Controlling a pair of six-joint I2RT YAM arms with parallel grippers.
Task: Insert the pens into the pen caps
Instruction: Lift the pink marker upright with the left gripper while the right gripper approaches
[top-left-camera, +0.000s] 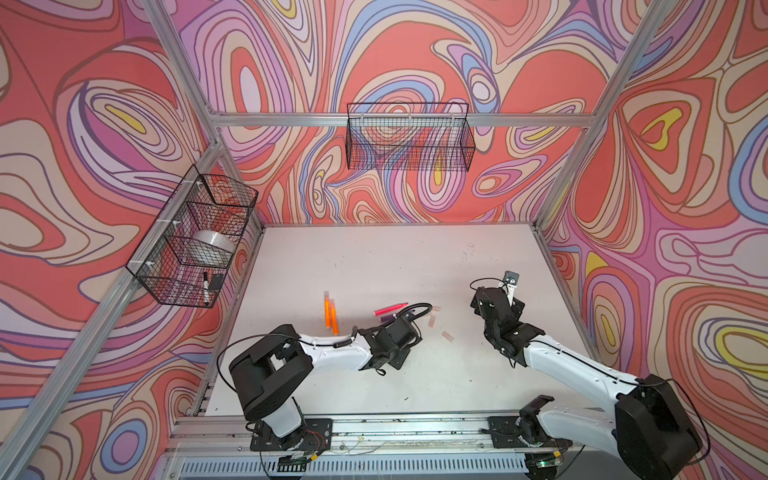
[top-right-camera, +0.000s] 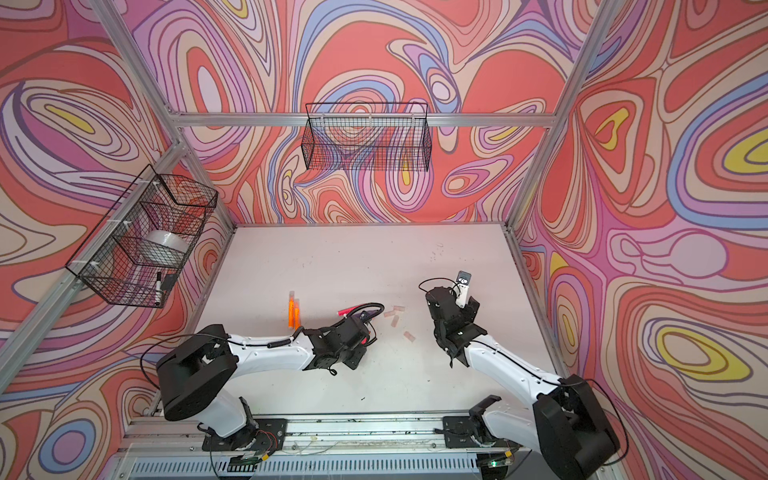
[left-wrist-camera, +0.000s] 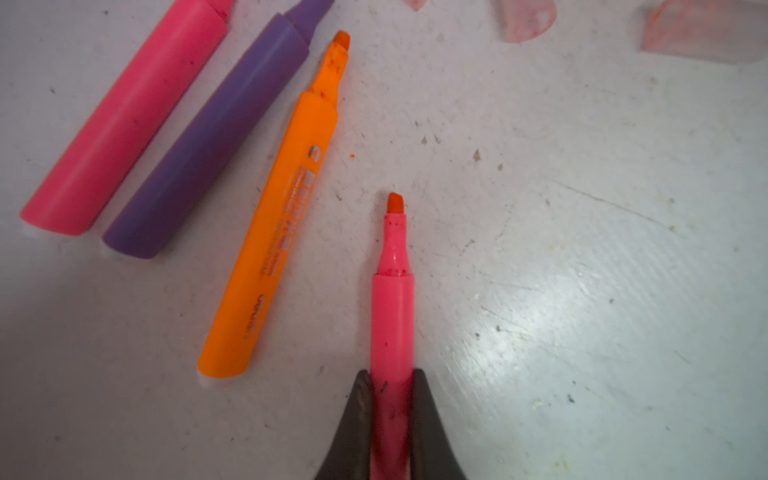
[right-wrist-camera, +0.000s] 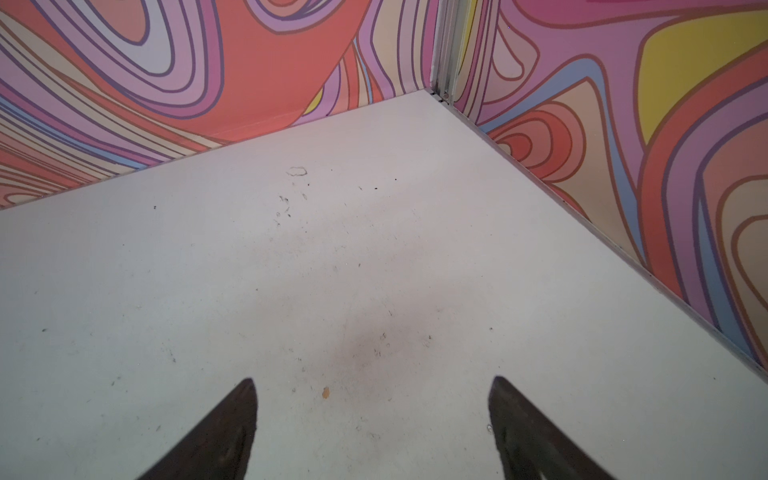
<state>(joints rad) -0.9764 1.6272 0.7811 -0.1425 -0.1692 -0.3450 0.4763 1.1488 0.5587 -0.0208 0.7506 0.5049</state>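
Note:
My left gripper (left-wrist-camera: 392, 374) is shut on a hot pink pen (left-wrist-camera: 392, 316), whose uncapped tip points away over the white table (left-wrist-camera: 582, 249). Beside it in the left wrist view lie an orange pen (left-wrist-camera: 274, 232), a purple pen (left-wrist-camera: 208, 145) and another pink pen (left-wrist-camera: 124, 120). Several pale translucent pen caps (left-wrist-camera: 528, 18) (left-wrist-camera: 702, 33) lie beyond. In a top view, two more orange pens (top-left-camera: 330, 313) lie to the left and loose caps (top-left-camera: 446, 336) sit between the arms. My right gripper (right-wrist-camera: 372, 380) stands open over bare table, holding nothing.
A wire basket (top-left-camera: 195, 241) on the left wall holds a tape roll and a black-and-white marker (top-left-camera: 205, 286). Another wire basket (top-left-camera: 409, 137) hangs on the back wall. Patterned walls close in the table on three sides.

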